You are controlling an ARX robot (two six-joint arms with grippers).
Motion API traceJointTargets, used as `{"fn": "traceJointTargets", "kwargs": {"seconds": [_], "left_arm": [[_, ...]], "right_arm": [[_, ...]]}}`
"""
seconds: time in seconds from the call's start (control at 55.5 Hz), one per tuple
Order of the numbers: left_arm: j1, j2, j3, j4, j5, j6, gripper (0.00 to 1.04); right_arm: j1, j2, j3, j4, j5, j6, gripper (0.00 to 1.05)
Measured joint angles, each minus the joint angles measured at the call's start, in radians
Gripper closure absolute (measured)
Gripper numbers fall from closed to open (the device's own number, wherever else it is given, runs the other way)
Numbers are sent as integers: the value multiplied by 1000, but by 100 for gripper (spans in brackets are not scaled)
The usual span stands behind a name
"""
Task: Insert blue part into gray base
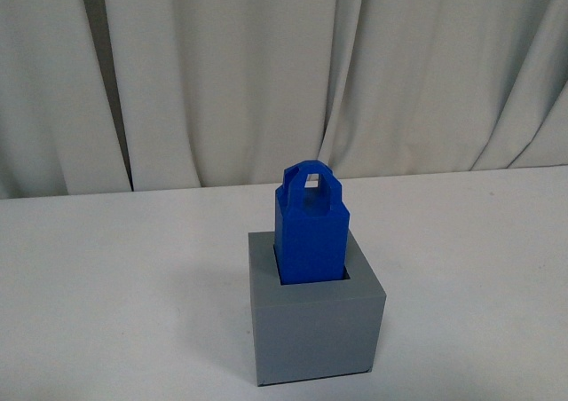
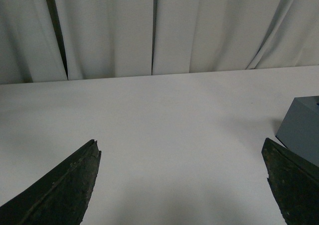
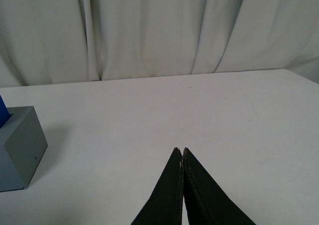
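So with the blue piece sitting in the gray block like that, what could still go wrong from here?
The blue part stands in the gray base recess with most of its body above the rim and a dark gap along the rim, so it may not be fully seated and could tip if nudged. Both arms sit close beside the base: the open left gripper and the shut right gripper each see it at frame edge, so a careless sweep could knock it across the table.

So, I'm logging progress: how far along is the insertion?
Mostly done: the blue part stands upright in the gray base recess, much of it still showing above the rim. Nothing is in hand: the left gripper has open jaws, the right gripper shut, empty ones. Whether it needs pressing deeper is unclear.
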Motion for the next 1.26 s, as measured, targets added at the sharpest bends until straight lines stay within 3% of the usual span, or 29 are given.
{"fn": "traceJointTargets", "kwargs": {"seconds": [0.126,0.288,0.504,0.738,1.261], "left_arm": [[0,0,0,0,-1,0,6],[0,0,0,0,0,0,6],[0,0,0,0,0,0,6],[0,0,0,0,0,0,6],[0,0,0,0,0,0,6]], "right_arm": [[0,-136,1,-169,-2,0,102],[0,-171,1,-179,-2,-1,102],[0,-172,1,-179,-2,0,47],[0,-172,1,-179,-2,0,6],[0,-172,1,-179,-2,0,7]]}}
